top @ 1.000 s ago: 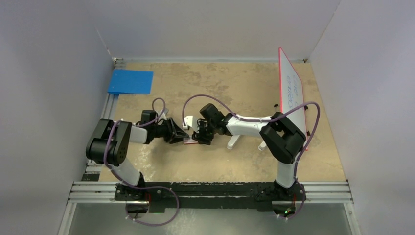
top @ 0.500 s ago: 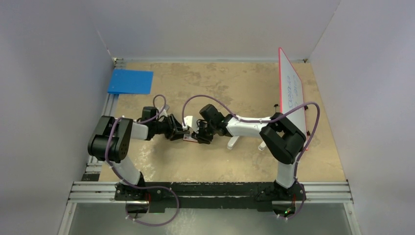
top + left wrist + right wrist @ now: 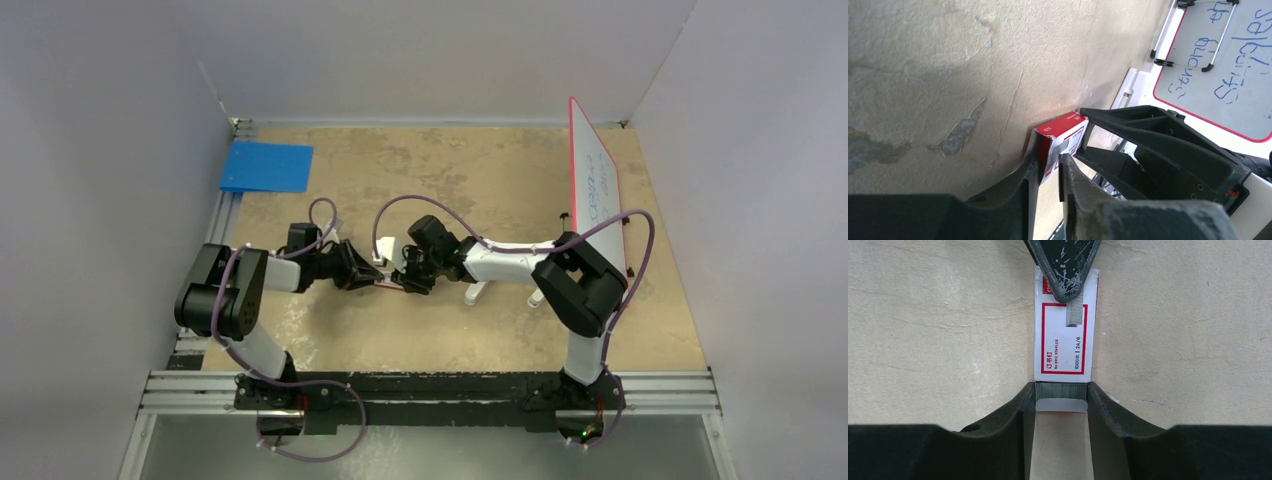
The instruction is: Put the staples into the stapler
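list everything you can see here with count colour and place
staple box: 1, red and white, table centre, between both grippers
staples: 1 row, grey, showing at the box's opened end
stapler: 1, white, on the table by the right forearm
short white piece: 1, white, right of the stapler
blue pad: 1, blue, far left corner
whiteboard: 1, white with red rim, tilted at the table's right side
table: 1, beige, under everything
left gripper: 1, black, over the box
right gripper: 1, black, fingers clamped on the opened end

One box (image 3: 1063, 347), one whiteboard (image 3: 598, 190), perhaps one staples block (image 3: 1060, 390).
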Controlling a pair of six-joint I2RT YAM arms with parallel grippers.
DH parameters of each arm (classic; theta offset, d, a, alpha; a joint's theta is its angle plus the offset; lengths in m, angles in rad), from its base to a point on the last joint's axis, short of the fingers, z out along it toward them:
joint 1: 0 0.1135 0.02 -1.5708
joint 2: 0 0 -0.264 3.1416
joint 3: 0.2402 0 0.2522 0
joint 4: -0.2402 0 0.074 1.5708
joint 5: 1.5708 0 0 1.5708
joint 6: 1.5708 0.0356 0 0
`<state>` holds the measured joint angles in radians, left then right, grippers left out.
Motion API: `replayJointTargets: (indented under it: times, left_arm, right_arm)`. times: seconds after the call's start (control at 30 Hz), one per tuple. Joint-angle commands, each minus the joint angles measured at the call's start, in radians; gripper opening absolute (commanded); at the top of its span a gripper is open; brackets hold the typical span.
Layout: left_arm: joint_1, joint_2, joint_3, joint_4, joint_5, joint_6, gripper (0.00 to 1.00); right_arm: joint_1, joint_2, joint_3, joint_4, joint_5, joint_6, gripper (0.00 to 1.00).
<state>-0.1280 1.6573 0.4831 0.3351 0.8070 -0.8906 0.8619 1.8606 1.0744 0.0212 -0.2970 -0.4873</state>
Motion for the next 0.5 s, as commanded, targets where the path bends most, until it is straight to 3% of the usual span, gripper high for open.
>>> replayJointTargets:
  times: [0.0,0.2,0.47]
  left_arm:
    - [0.009,-0.004,-0.007,0.092,0.024,0.048,0.17]
    - [0.035,-0.011,-0.029,0.177,0.039,0.096,0.0]
    - [0.07,0.022,-0.009,0.159,0.078,0.174,0.0]
  right_arm:
    - [-0.001,0.019,-0.013,-0.02,0.056,-0.012,0.34]
    - [-0.001,0.019,-0.013,-0.019,0.095,-0.016,0.33]
    - [-0.001,0.011,-0.025,-0.018,0.108,-0.024,0.32]
